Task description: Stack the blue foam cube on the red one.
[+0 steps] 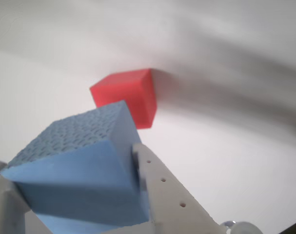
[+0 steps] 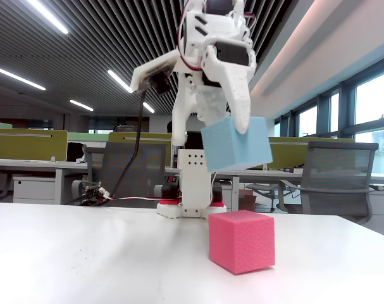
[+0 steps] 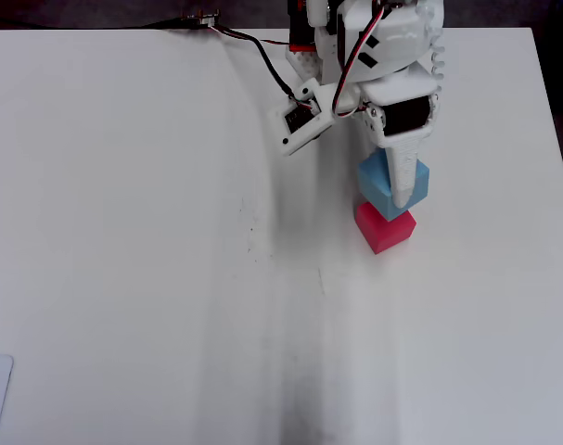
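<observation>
Blue foam cube (image 2: 236,144) sits clamped in our jaws, lifted clear of the white counter (image 2: 84,253) and tilted. We see the gripper (image 2: 233,136) holding it above and slightly behind the pinkish-red foam cube (image 2: 241,241), which rests on the counter; the cubes are apart in the fixed view.

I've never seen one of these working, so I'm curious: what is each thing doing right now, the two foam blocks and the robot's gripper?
blue foam cube: held in the air by the gripper, tilted, above the red one and not touching it.
red foam cube: resting on the white table, nothing on top of it yet.
gripper: shut on the blue foam cube.
</observation>
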`<action>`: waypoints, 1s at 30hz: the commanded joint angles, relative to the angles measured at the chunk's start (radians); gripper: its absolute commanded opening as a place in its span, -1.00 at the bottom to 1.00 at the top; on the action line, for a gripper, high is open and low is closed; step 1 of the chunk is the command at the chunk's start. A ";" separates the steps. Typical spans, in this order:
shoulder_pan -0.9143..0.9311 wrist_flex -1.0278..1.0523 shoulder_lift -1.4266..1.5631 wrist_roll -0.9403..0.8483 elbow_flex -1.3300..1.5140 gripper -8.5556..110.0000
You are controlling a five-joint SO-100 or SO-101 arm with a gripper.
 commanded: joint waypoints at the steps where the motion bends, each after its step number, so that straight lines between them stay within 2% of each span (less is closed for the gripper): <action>1: 0.002 -0.021 -0.008 0.006 0.008 -0.47; 30: 0.002 -0.181 -0.103 0.009 0.141 -0.47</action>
